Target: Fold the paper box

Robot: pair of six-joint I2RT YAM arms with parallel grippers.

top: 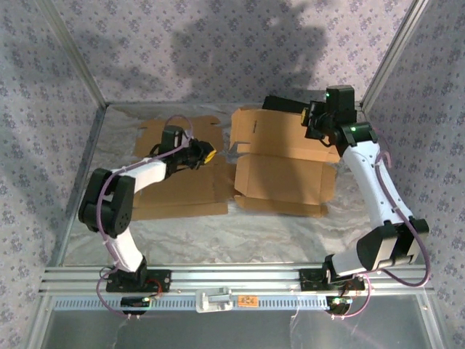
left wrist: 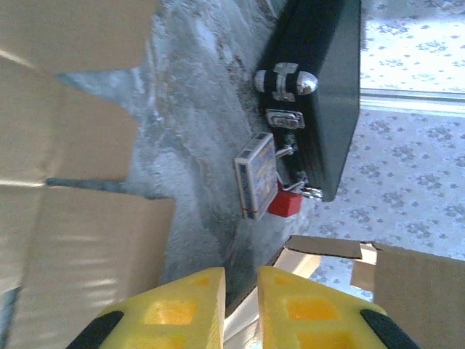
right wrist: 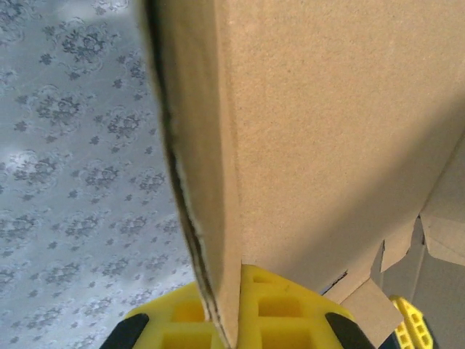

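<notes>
Found right end effector point(right wrist: 227, 309) clamped on the rear panel of the box point(top: 280, 178) at mid surface point(top: 240, 233); left end effector point(left wrist: 241, 275) narrow, empty, well off to the left. Risk of tearing or slipping if pulled with the base unpinned.

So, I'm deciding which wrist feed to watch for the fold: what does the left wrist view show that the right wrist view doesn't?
Left wrist view: a black latched case on the silver table cover, a small card box and a red block beside it, plus a flat cardboard sheet. Right wrist view: the paper box panel seen edge-on, clamped in the right pincer. Both: brown cardboard, yellow fingers, floral backdrop.
</notes>
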